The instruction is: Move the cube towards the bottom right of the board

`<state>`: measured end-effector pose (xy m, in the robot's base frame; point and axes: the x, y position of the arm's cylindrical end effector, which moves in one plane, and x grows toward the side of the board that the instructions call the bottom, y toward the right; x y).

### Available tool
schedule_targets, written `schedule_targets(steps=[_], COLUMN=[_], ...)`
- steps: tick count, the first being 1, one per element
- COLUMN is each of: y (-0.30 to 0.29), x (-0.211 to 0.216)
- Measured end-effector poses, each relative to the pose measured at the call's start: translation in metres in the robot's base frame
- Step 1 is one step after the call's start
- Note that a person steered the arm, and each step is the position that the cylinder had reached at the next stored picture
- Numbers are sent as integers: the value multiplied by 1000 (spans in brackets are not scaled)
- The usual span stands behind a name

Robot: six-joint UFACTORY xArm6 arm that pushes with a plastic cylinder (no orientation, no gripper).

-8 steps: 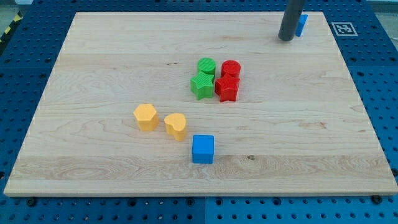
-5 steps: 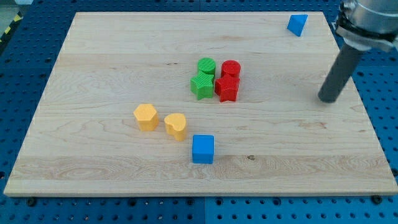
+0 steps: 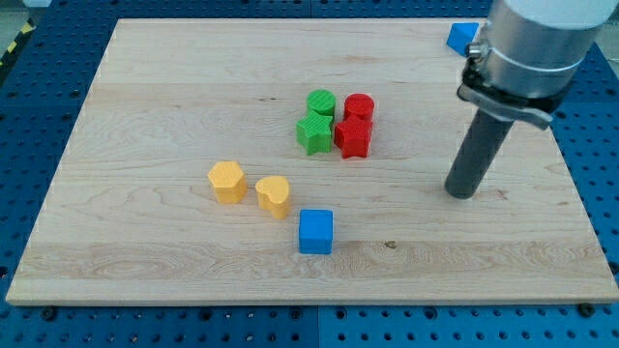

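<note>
Since a moment ago, my tip (image 3: 461,194) has slid down-left, now well right of the blue cube (image 3: 315,232). Bare wooden board (image 3: 145,97) lies between cube and tip. Touching nothing, the plain rod has no claw to spread.

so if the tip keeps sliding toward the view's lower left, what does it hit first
Probably the blue cube. My tip sits to its right and a little higher in the view, with bare board between them. The red and green blocks lie well above that line, though depth is hard to judge.
</note>
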<state>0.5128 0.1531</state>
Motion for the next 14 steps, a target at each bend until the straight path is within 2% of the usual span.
schedule_targets(steps=[2, 4, 5, 7, 9, 11, 12, 13, 14], y=[-1, -11, -44, -171, -178, -244, -241, -184, -182], x=[12, 61, 86, 90, 90, 67, 42, 38, 39])
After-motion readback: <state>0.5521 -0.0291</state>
